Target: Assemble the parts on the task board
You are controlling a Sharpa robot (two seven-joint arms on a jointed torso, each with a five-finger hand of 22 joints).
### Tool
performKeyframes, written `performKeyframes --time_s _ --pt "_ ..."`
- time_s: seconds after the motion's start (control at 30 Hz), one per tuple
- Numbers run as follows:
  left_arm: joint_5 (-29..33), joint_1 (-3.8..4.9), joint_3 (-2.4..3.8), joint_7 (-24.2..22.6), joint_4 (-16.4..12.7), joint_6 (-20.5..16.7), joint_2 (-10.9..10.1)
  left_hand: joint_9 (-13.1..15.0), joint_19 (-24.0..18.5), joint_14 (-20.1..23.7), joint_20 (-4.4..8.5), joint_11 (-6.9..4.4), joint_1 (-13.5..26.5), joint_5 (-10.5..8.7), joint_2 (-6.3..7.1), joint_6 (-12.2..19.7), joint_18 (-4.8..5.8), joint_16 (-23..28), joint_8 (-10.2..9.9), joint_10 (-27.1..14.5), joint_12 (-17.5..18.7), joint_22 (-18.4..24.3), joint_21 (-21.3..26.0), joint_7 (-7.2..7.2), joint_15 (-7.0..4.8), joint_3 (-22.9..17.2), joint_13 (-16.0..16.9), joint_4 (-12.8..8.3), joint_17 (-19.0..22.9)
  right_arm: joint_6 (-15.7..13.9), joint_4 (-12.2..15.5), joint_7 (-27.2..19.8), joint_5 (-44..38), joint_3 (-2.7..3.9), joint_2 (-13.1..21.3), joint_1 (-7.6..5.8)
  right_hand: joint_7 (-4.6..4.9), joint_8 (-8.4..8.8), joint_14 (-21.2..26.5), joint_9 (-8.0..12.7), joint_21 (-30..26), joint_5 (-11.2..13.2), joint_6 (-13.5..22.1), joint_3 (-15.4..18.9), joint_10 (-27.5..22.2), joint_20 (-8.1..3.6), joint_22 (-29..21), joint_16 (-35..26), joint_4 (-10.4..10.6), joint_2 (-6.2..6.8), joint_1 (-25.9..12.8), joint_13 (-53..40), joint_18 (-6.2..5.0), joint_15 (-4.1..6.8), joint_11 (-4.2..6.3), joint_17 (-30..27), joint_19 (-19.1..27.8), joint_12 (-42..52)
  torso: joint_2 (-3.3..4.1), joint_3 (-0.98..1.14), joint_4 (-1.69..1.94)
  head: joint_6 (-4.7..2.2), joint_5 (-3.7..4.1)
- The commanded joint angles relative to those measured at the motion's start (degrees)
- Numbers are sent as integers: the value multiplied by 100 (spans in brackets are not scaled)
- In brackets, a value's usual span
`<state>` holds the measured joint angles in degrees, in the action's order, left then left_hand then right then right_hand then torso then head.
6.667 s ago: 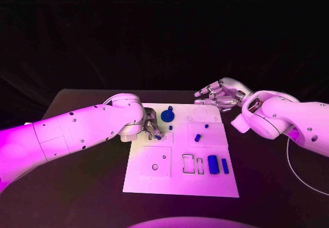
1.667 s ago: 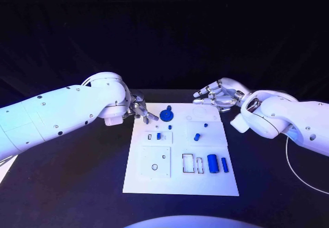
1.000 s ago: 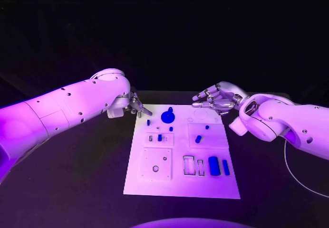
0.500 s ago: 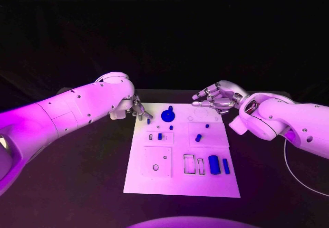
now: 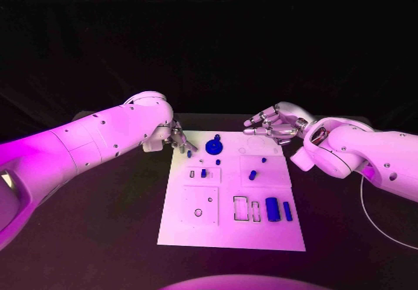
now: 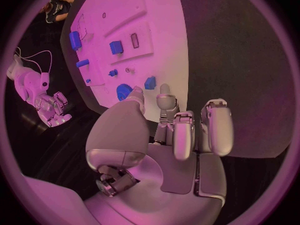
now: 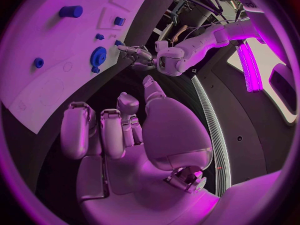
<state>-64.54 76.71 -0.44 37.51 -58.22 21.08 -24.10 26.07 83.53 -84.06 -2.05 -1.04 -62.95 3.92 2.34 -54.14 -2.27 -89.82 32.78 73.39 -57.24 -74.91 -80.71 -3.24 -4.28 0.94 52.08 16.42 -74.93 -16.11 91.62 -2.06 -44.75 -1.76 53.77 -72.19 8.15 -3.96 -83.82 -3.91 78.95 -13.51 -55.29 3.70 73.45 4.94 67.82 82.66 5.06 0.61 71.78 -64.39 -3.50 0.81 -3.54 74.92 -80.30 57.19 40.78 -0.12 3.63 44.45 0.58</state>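
Plainly, left hand (image 5: 177,140) — fingers nearly closed, empty — hovers near small blue peg (image 5: 189,154) on white task board (image 5: 231,232); a careless reach could topple it.

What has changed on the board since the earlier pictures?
The left hand has drawn back from the small slot to the task board's far left corner; a small blue part now stands where it had been working. The right hand stayed beyond the far edge, and the gear and cylinders stayed put.
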Motion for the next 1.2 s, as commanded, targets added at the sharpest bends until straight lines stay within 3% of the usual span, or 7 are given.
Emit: performKeyframes --time_s 0.03,0.9,1.2 --pt "82 -1 1 -129 -5 74 25 -10 39 -594 -6 7 -19 -23 -83 -36 -64 -18 31 38 -35 -428 -39 17 -3 42 -4 -13 -1507 85 -4 -41 -26 0 -11 3 19 -4 -372 -8 -25 -10 -39 46 -27 -5 -2 -21 0 -17 -18 4 -96 28 22 352 42 -18 3 0 -2 -2 2" --pt "99 -11 -7 7 55 261 103 -68 53 -594 2 -4 -513 -10 -293 -68 -58 -18 61 46 -63 -464 -47 26 -9 76 -39 -186 -1507 111 -4 -48 -26 0 -39 7 19 -5 -373 -8 -28 -81 -42 68 -28 -6 -2 -24 1 -39 2 5 -95 29 24 352 39 -10 2 -7 0 22 3" --pt "113 -14 -8 25 61 224 109 -81 55 -594 6 -11 -671 -3 -438 -76 -58 -18 79 47 -68 -473 -45 35 -14 -2 -54 -253 -1507 111 -4 -50 -26 0 -38 9 19 -5 -373 -8 -28 -81 -42 68 -28 -6 -2 -24 1 -39 2 5 -95 29 24 352 39 -10 5 -6 -1 29 2"
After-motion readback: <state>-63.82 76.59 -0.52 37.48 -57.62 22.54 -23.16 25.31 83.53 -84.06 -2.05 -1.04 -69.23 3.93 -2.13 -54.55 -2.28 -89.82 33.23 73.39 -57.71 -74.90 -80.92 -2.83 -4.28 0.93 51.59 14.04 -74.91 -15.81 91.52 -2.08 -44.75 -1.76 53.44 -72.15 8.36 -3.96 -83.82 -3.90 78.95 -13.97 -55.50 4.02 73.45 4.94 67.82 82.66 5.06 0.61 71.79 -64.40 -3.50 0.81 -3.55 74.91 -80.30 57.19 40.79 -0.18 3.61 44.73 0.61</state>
